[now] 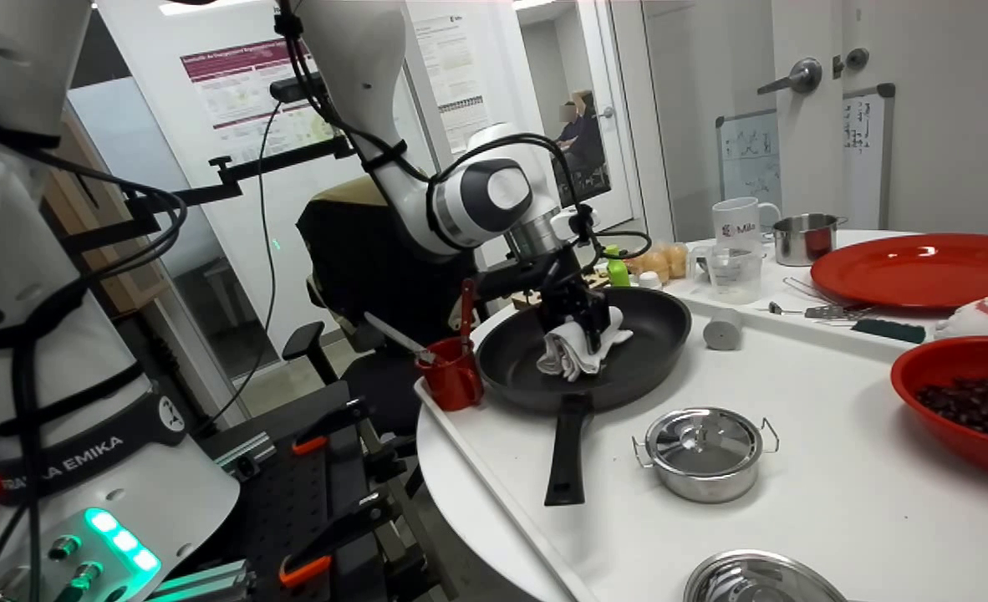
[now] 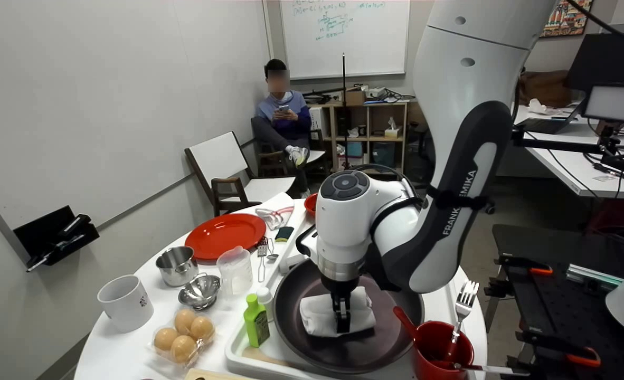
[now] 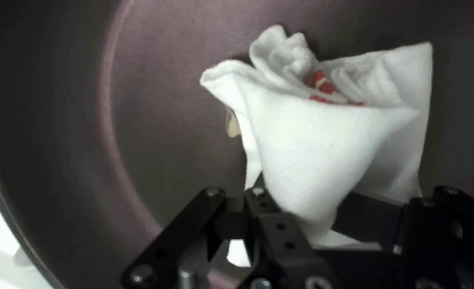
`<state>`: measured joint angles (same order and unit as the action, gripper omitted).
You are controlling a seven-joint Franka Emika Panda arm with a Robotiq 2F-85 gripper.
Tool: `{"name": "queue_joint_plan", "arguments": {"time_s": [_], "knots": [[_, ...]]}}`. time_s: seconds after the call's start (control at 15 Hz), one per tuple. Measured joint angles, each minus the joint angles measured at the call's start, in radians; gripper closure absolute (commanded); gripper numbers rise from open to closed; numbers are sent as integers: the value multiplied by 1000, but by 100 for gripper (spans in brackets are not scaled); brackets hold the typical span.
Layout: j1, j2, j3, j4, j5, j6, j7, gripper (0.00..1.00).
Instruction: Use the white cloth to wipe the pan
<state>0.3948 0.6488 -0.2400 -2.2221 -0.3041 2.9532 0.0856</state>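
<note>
"Wrist view, look: that's the white cloth (image 3: pixel 317 144) pinched in the end effector (image 2: pixel 342 315), right?"

"Yes, clenched near its middle. The cloth is bunched inside the black pan (image 1: pixel 649 339), its longer side running roughly from the green bottle (image 2: pixel 255 327) toward the red mug (image 1: pixel 452 389)."

"And the pan's handle (image 1: pixel 568 456)?"

"Sticks straight out between the rim of the white tray (image 1: pixel 501 489) and the lidded steel pot (image 1: pixel 711 487). Tray sits on the round white surface (image 2: pixel 119 351)."

"Bit crowded. Mug just beside the pan, bottle too, and a grey cylinder (image 1: pixel 723 329) near its rim. From an exterior view the arm (image 2: pixel 428 227) hangs across and hides part of it."

"What's in everything?"

"Mug has a fork (image 2: pixel 465 302) and a red utensil (image 2: pixel 406 323) leaning out. Red bowl (image 1: pixel 954 443), well apart from the pan, holds dark beans (image 1: pixel 975 405). The pot's lid (image 1: pixel 682 443) is on, so I can't tell what's inside. Four brown eggs (image 2: pixel 183 349) sit in clear wrapping, off the tray."

"And that pale speck (image 3: pixel 232 126) by the cloth?"

"In the pan, too small to name."
</note>
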Motion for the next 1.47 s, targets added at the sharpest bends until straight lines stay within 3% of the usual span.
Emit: {"name": "queue_joint_plan", "arguments": {"time_s": [0.8,1.47], "knots": [[-41,6,-65,-5,0,0,11,92],[115,4,-65,-77,-46,38,9,92]]}}
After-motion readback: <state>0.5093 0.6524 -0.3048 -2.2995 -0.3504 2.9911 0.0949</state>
